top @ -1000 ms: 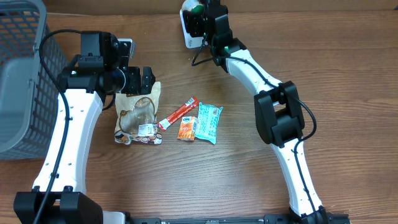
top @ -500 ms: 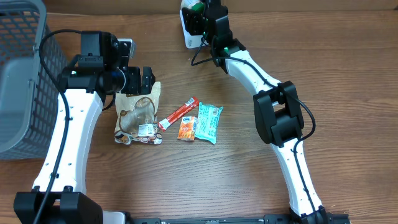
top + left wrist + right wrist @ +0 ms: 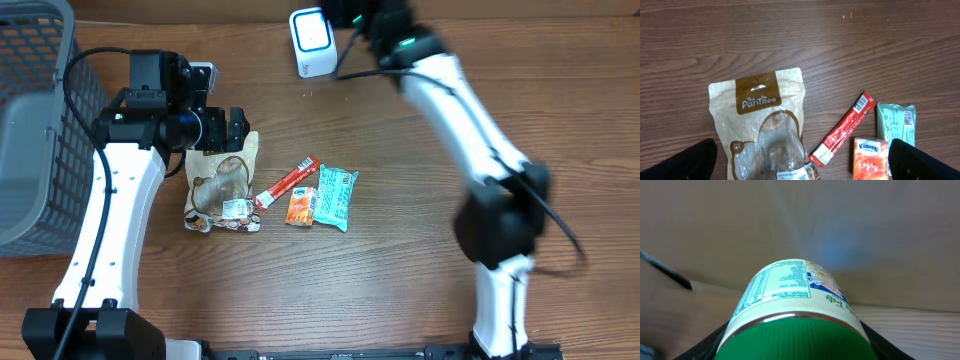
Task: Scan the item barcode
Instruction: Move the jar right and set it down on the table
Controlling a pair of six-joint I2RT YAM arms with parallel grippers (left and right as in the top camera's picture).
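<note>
Jaws: right gripper (image 3: 792, 342) clamped green-lidded jar (image 3: 790, 310), left gripper (image 3: 804, 161) gaped wide | jar hung beside scanner (image 3: 311, 43) | risk: label (image 3: 780, 282) angled away from scanner, scan could fail

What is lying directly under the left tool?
A brown Pantree pouch on the wooden table. Overhead, the left tool partly covers the pouch's top edge.

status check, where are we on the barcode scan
Left tool open above the brown pouch. Right tool shut on the green-lidded jar, near the white scanner. No obstruction seen between them.
</note>
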